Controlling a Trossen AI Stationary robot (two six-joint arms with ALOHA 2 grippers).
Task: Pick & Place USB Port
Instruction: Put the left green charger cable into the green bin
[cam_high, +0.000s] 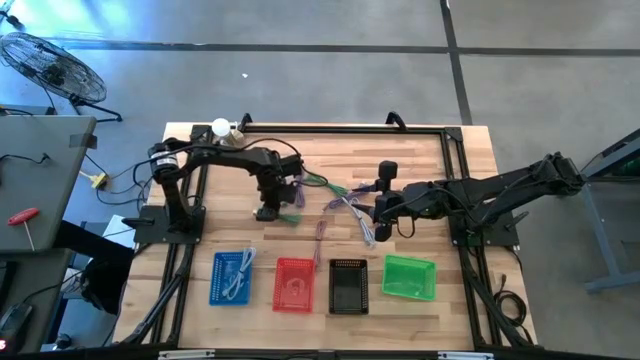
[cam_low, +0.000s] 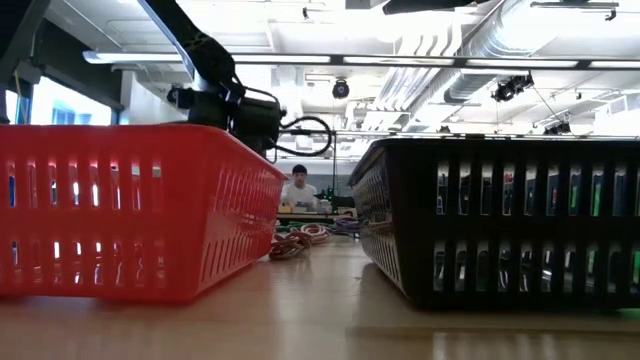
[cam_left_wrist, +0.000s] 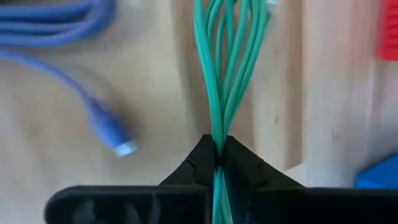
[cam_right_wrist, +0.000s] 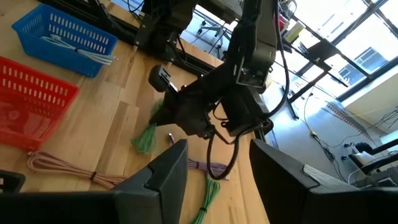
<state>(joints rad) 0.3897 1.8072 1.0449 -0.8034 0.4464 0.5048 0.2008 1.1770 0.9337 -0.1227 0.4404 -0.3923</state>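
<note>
Grasping is the step in hand: the left gripper (cam_left_wrist: 219, 155) is closed on a bundled green cable (cam_left_wrist: 227, 68), its fingers pinching the strands together, as the left wrist view shows. A purple cable (cam_left_wrist: 93, 112) with a plug end lies just beside it on the wood. From above, this gripper (cam_high: 268, 212) sits down at the table centre-left, the green cable (cam_high: 292, 217) under it.

The next move probably calls for a straight lift, then a carry to one of the baskets; the green basket (cam_high: 409, 277) seems the matching target, and the loose strands could snag neighbouring cables.

The right gripper (cam_right_wrist: 214, 171) hovers with its fingers apart, holding nothing, above the tangle of cables (cam_high: 350, 210) at mid-table.

Along the near edge of the wooden table (cam_high: 470, 160) stand a blue basket (cam_high: 232, 277), a red basket (cam_high: 294, 284), a black basket (cam_high: 348, 285) and the green one. Beyond the table, the low view shows a person (cam_low: 298, 187) seated in a lit workshop, and a floor fan (cam_high: 52, 68) stands off the table.
</note>
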